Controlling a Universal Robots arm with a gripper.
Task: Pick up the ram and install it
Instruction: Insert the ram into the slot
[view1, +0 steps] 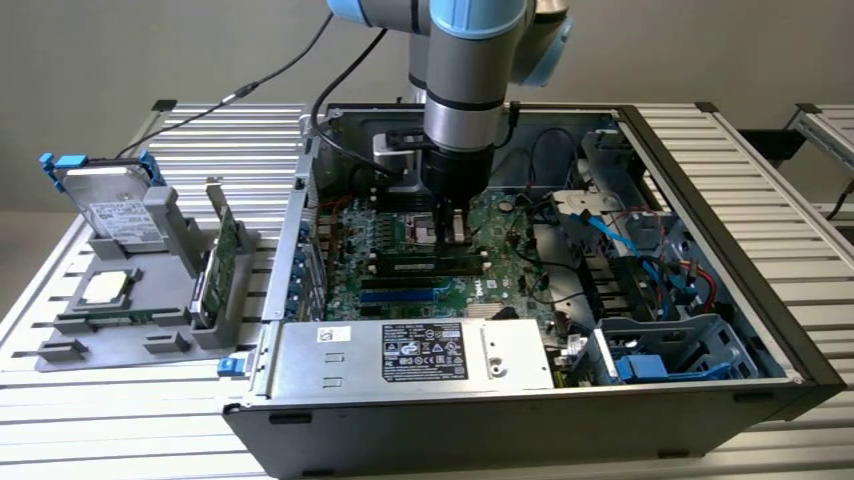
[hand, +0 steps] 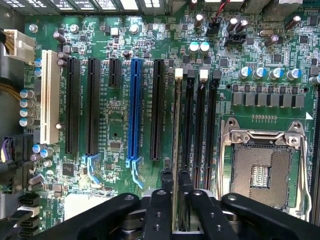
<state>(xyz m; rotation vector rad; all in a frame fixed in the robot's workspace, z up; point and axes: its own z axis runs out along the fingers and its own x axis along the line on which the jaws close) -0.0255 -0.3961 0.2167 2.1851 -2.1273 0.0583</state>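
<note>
I am on the install step. My gripper (hand: 176, 177) grips the ram (hand: 176, 125), which is edge-on at the memory slots (hand: 200, 125), next to the CPU socket (hand: 260, 172). It may not be fully in; I can't tell.

Seating it needs a straight push, lined up with the white latch (hand: 178, 73).

The exterior view shows the gripper (view1: 451, 232) deep in the computer case (view1: 727, 210). The wrist view shows the line-up.

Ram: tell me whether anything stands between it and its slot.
Nothing visible does. The gripper holds the ram edge-on, right along the memory slot next to the black expansion slot; no cable or part lies between them.
</note>
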